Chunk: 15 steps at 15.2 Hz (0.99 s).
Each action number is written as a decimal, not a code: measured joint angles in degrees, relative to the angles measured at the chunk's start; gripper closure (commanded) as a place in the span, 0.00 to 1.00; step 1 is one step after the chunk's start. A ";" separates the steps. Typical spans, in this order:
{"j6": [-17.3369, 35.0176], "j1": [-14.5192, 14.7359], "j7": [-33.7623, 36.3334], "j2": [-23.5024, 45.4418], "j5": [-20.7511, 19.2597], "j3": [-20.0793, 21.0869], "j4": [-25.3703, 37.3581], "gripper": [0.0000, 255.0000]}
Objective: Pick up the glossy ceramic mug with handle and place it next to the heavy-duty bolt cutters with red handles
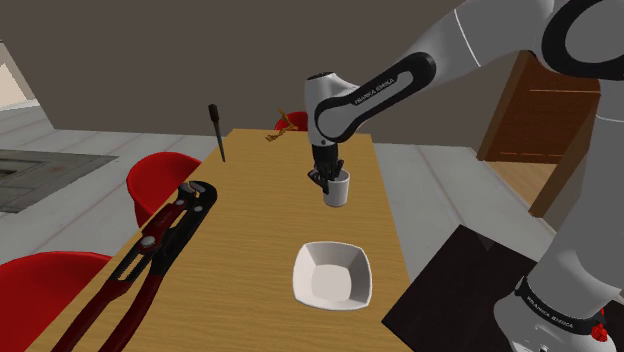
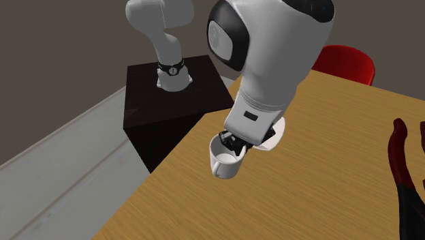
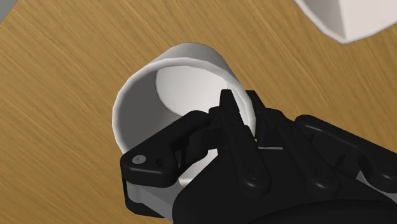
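White and glossy, the mug (image 1: 338, 192) sits mid-frame on the wooden bench (image 1: 250, 235), its wall pinched by the nearly closed gripper (image 1: 323, 180). Grasping seems done; next, lift it toward the bolt cutters (image 1: 185, 210), lower left of the shoulder view.

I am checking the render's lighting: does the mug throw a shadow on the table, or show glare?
Shoulder view: no shadow visible under the mug on the table. Wrist view: soft grey shading inside the mug, no glare.

mug (image 1: 338, 191): over table (image 1: 262, 205) middle, beyond bowl (image 1: 332, 274)
cutters (image 1: 150, 250): along table edge, the shoulder view's left, well apart from mug
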 measured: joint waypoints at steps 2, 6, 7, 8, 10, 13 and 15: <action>-1.12 -0.01 -0.10 -0.71 0.19 0.08 0.42 1.00; -3.76 -0.17 -0.56 -2.40 0.66 0.19 1.42 1.00; -4.40 -0.12 -0.52 -2.70 0.75 0.25 1.77 1.00; -5.07 -0.09 -0.53 -2.88 0.82 0.30 2.26 1.00; -6.52 -0.17 -0.78 -3.60 1.02 0.32 3.02 1.00; -8.66 0.20 -0.37 -3.41 1.05 0.55 5.32 1.00; -10.27 1.04 0.66 0.06 0.44 0.78 10.28 1.00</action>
